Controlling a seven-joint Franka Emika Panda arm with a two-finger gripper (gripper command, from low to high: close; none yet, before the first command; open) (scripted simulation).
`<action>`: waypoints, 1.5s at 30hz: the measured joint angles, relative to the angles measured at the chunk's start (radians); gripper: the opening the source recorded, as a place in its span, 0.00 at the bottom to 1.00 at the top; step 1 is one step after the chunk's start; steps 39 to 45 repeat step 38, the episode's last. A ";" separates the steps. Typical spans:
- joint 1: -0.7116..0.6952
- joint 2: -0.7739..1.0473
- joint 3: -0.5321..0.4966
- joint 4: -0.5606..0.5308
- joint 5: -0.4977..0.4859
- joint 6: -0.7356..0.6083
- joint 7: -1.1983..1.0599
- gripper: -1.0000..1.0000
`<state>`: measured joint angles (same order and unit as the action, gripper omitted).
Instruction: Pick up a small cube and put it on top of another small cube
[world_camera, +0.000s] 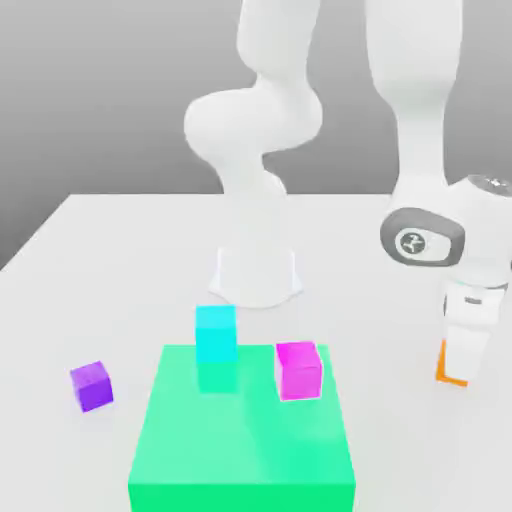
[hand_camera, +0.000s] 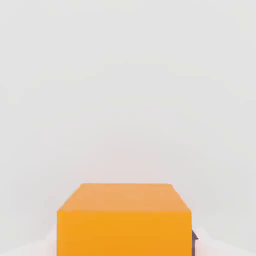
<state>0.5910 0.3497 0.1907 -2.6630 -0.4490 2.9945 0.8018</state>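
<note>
Right now I have the tool (world_camera: 458, 372) down at the counter (world_camera: 120, 250) on the exterior view's right, over the orange cube (world_camera: 448, 368), though I cannot tell whether it grips. A slack or off-centre hold could tip or drop the cube, and my route to the cyan cube risks clipping the magenta cube.

Bright, even light — shadows faint and soft.
</note>
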 joint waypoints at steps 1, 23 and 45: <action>-0.018 -0.016 0.022 -0.004 0.017 -0.012 -0.013 0.00; -0.543 -0.701 -0.075 -0.150 0.328 -0.543 -0.136 0.00; -0.703 -0.777 -0.248 -0.260 0.414 -0.499 -0.143 1.00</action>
